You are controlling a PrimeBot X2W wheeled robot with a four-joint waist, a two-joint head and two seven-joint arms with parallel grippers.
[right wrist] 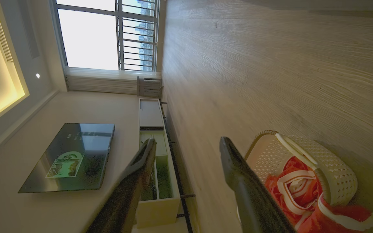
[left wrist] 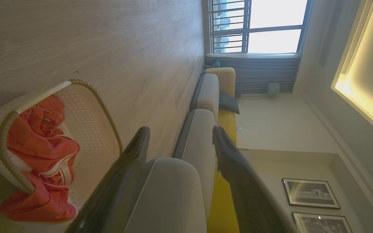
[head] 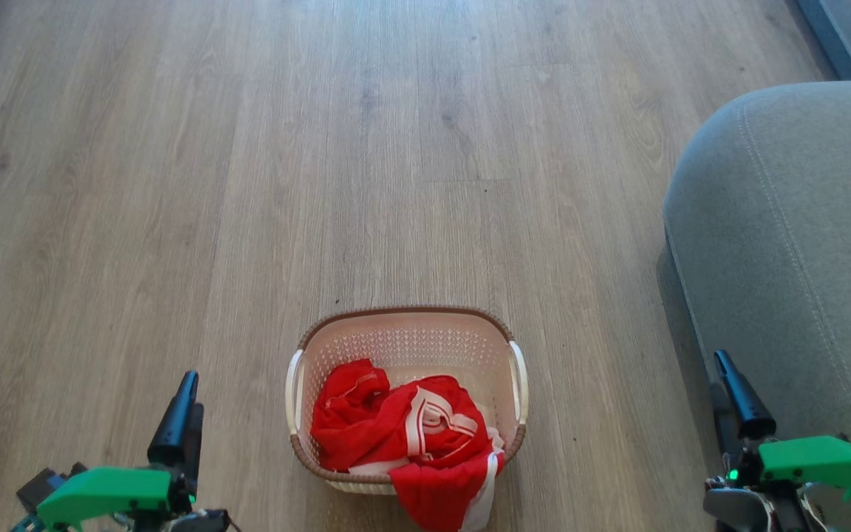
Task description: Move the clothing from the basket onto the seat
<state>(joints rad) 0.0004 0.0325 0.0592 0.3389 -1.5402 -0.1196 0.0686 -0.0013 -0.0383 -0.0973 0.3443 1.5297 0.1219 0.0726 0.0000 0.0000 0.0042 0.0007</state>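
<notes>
The cream basket [head: 403,312] with a brown rim stands on the wooden floor straight ahead. Red clothing [head: 403,436] with white stripes is heaped in it, and one piece spills over the near rim. The grey-green seat [head: 795,244] rises at the right. My left gripper [head: 188,388] hangs open to the left of the basket, empty. My right gripper [head: 727,366] is open beside the seat's edge, also empty. In the left wrist view the left gripper [left wrist: 180,132] stands wide apart, with the basket [left wrist: 89,106] and clothing [left wrist: 40,145] off to one side. In the right wrist view the right gripper [right wrist: 188,142] is spread, near the basket [right wrist: 335,168].
Bare wooden floor [head: 322,148] stretches ahead and to the left. The sofa's row of cushions [left wrist: 202,97] runs toward a window [left wrist: 264,26]. Opposite it, a low cabinet [right wrist: 154,181] and a wall television [right wrist: 70,155] line the other side.
</notes>
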